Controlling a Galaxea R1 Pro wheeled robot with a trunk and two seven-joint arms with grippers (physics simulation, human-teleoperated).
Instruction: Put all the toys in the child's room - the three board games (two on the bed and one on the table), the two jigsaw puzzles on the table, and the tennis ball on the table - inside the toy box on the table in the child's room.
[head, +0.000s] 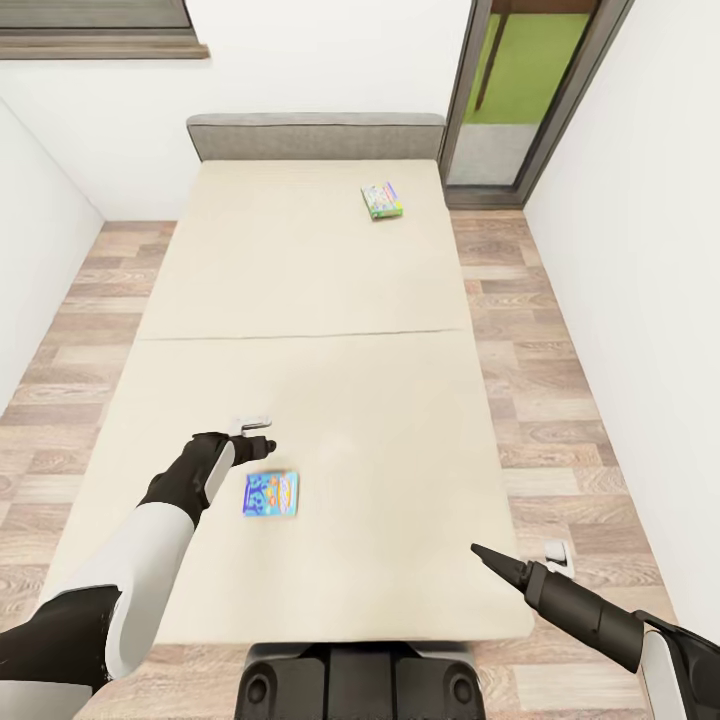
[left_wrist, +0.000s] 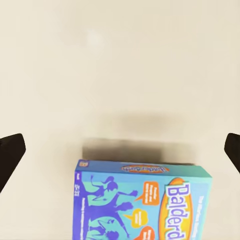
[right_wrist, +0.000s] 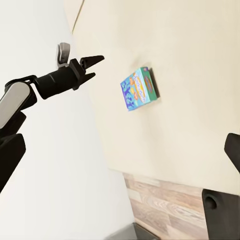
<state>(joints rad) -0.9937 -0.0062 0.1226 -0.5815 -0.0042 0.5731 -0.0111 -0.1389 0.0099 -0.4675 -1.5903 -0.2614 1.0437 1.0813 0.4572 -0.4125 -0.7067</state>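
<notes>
A small blue board game (head: 270, 493) lies flat on the bed (head: 330, 300) near its foot. My left gripper (head: 258, 436) hovers just beyond the box's far-left corner, open and holding nothing. In the left wrist view the blue box (left_wrist: 142, 205) lies below the widely spread fingertips (left_wrist: 10, 155). A white-and-green board game (head: 382, 200) rests near the headboard on the right. My right gripper (head: 487, 553) is open over the bed's near right corner; its wrist view takes in the blue box (right_wrist: 140, 89) and the left gripper (right_wrist: 94, 67). The table and toy box are out of view.
A grey headboard (head: 315, 136) stands against the far wall. Wood-plank floor (head: 540, 400) runs along both sides of the bed, closed in by white walls. A dark-framed glass door (head: 520, 90) is at the far right. My base (head: 360, 680) is against the bed's foot.
</notes>
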